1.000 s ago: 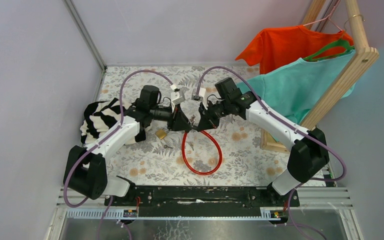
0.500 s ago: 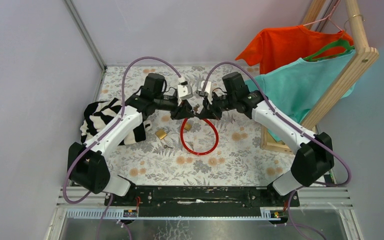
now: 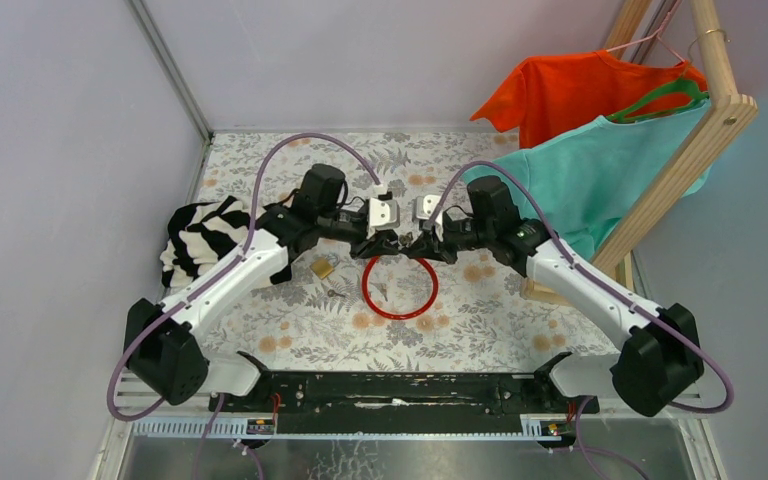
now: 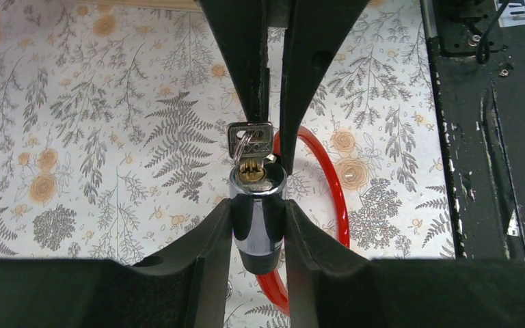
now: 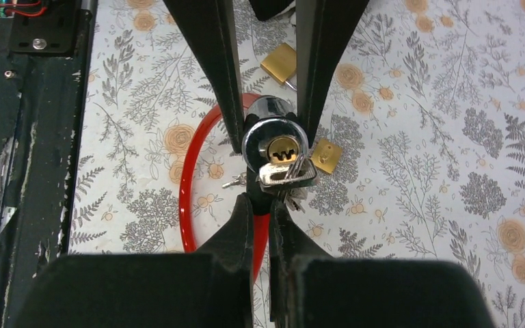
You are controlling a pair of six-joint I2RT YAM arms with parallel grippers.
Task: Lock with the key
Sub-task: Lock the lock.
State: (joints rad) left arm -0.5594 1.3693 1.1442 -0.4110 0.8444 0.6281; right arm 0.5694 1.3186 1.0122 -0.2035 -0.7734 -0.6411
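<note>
Mid-frame in the top view, the left gripper [image 4: 258, 208] is clamping the chrome lock cylinder [image 4: 257, 236] on the red cable [image 5: 190, 178]. The right gripper [image 5: 261, 205] is pinching the key [image 5: 286, 174] at its keyhole

Glossy chrome lock cylinder [image 4: 258, 222], shiny red plastic cable [image 5: 186, 184]

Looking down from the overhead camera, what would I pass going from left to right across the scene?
Striped cloth → brass padlock → red cable loop → teal shirt.
</note>
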